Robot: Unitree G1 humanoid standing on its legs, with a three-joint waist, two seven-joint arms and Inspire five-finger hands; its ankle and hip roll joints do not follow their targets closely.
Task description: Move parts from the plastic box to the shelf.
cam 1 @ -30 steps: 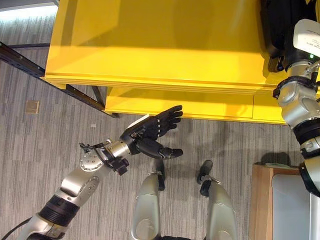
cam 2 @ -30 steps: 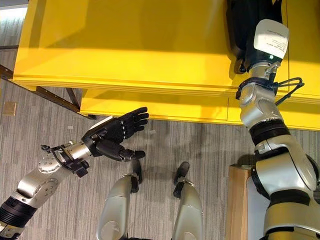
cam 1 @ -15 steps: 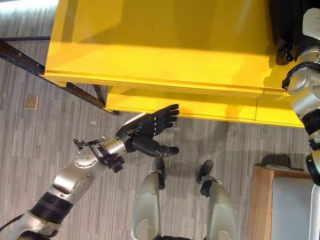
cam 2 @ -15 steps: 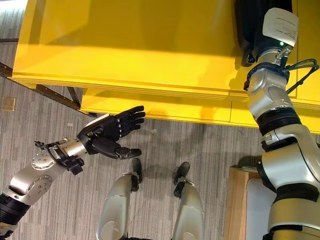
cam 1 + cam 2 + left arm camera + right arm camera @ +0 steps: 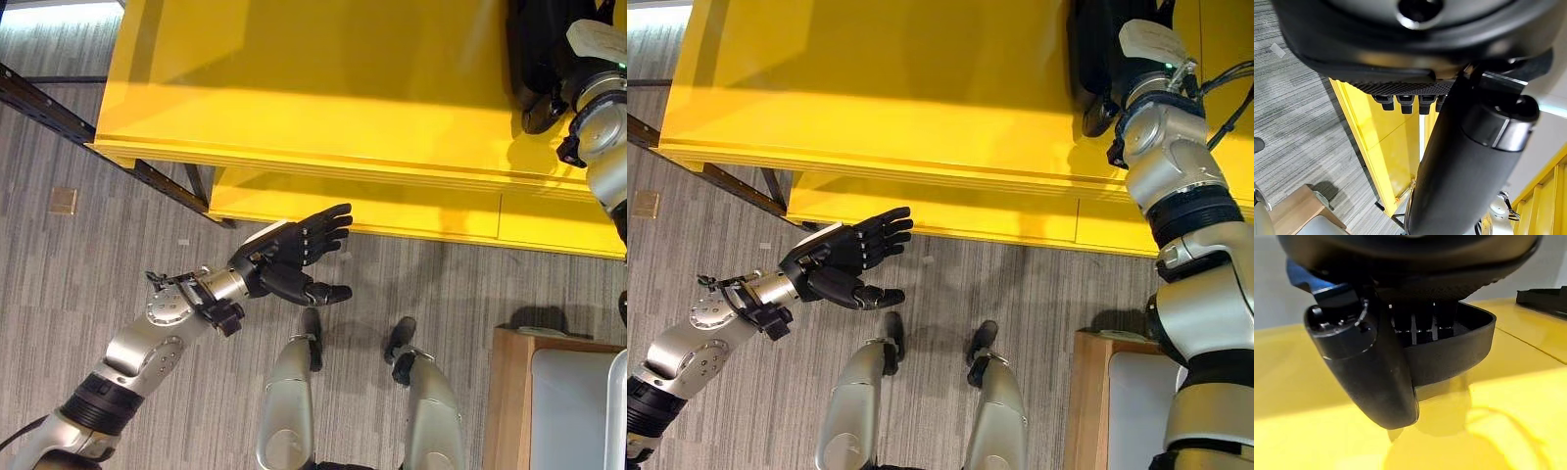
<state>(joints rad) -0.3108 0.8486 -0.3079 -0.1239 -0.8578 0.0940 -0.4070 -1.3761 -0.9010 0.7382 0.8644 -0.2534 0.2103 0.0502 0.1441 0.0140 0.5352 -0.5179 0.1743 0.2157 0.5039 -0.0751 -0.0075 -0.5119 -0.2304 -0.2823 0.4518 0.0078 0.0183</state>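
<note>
**Part over the shelf edge: where the placement could slip**

The right robot hand (image 5: 1117, 73) is far right over the top of the yellow shelf (image 5: 323, 88), its fingers opening to let go of a dark, tray-like part (image 5: 1459, 345), thumb easing off the part's near rim. In the right wrist view the part looks to hang just above the yellow surface or barely on it; I cannot tell whether it touches. A second dark part (image 5: 1542, 296) lies further along the shelf top.

The left robot hand (image 5: 289, 257) hovers over the grey floor (image 5: 118, 264) in front of the shelf's lower tier, fingers straight and relaxed, holding nothing. A wooden-edged stand (image 5: 514, 392) with a pale tray sits at near right; whether that is the plastic box is not clear.

Risks, as I judge them:
- Letting go while the part is tilted or not fully down could make it rock or slide, since the shelf top looks smooth and glossy.
- The tray-like part sits not far from the shelf's front edge; releasing it too near could tip it onto the floor.
- Pushing it further in might knock the other part.
- The thumb could snag the rim while pulling away and drag the part along.
</note>
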